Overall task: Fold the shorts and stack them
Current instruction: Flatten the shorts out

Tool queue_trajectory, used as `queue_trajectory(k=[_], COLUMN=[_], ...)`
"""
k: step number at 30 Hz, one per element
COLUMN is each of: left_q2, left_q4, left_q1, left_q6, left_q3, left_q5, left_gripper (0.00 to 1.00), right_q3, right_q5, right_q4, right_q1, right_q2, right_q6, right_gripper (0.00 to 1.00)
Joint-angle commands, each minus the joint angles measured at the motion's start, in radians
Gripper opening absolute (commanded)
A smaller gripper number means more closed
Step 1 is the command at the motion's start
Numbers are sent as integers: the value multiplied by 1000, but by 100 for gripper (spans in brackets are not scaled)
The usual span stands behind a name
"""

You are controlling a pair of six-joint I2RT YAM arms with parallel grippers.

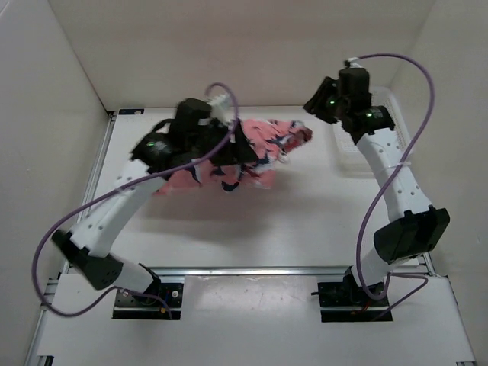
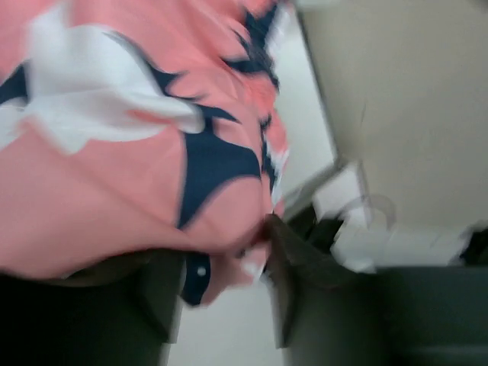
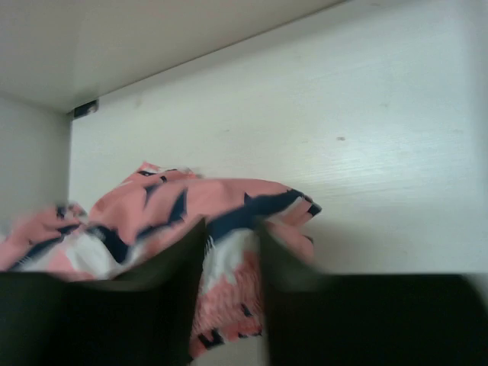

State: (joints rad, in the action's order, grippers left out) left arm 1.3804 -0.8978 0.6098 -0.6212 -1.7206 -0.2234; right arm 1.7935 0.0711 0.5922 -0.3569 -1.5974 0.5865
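The salmon-pink shorts (image 1: 263, 141) with navy-and-white shark shapes hang in a bunch over the back middle of the table. My left gripper (image 1: 238, 149) is in the bunch. In the left wrist view the left gripper (image 2: 217, 244) has a fold of the shorts (image 2: 114, 175) between its fingertips and is partly open, though this view is blurred. My right gripper (image 1: 314, 105) is raised just right of the shorts' right end, open and empty. In the right wrist view the shorts (image 3: 152, 206) lie beyond the right gripper (image 3: 232, 229).
A white mesh basket (image 1: 343, 162) stands at the back right, partly under my right arm. Walls enclose the table on the left, back and right. A metal rail (image 1: 252, 270) runs along the near edge by the arm bases.
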Motion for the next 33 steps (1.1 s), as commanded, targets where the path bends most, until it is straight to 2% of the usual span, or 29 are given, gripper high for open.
queue_trajectory(k=[1,3,5,7,9,10,11,13,15,17,18,19,21,23,28,30,33], left_q2=[132,164,140,117,76,60,42,-18,-78,-118,-136,-171,-198,-210,-155,-130,-81], left_q4=[68,37,17,-24,-53,-82,-82,-95,-108,-108,-99,-83,-50,-20,31,100,151], left_q1=[111,120,108,44,-31,-54,-77,-129,-159,-191,-191,-202,-228,-263,-346,-383,-409], left_q6=[-11,-11,-11,-11,-11,-21,-22,-73,-112,-201,-234,-265,-330,-357,-357,-353,-342], left_q3=[41,71,104,153,197,251,283,398,485,623,672,720,849,927,1009,1049,1030], left_q5=[-155,-156,-85,-42,33,54,88,125,137,137,137,137,110,110,215,207,206], left_gripper=[72,88,92,92,82,76,66,55,52,56,58,68,76,98,100,100,100], right_q3=[-75,-135,-180,-252,-334,-436,-497,-615,-788,-908,-1021,-1074,-1155,-1221,-1231,-1221,-1233], right_q5=[-60,-123,-123,-74,-74,-74,-61,-71,-71,-125,-143,-166,-212,-235,-267,-277,-277], right_q4=[30,31,41,96,109,121,121,121,121,87,75,57,9,-17,-37,-64,-100], right_q1=[165,238,249,240,218,204,175,141,87,76,76,76,76,98,107,107,116], right_q2=[-29,-9,46,85,161,194,261,332,443,564,606,646,743,772,702,677,647], right_q6=[3,-8,-20,-20,-20,-11,1,70,136,249,289,321,392,401,392,383,394], right_gripper=[49,69,83,83,78,77,72,68,62,59,58,58,63,65,68,71,75])
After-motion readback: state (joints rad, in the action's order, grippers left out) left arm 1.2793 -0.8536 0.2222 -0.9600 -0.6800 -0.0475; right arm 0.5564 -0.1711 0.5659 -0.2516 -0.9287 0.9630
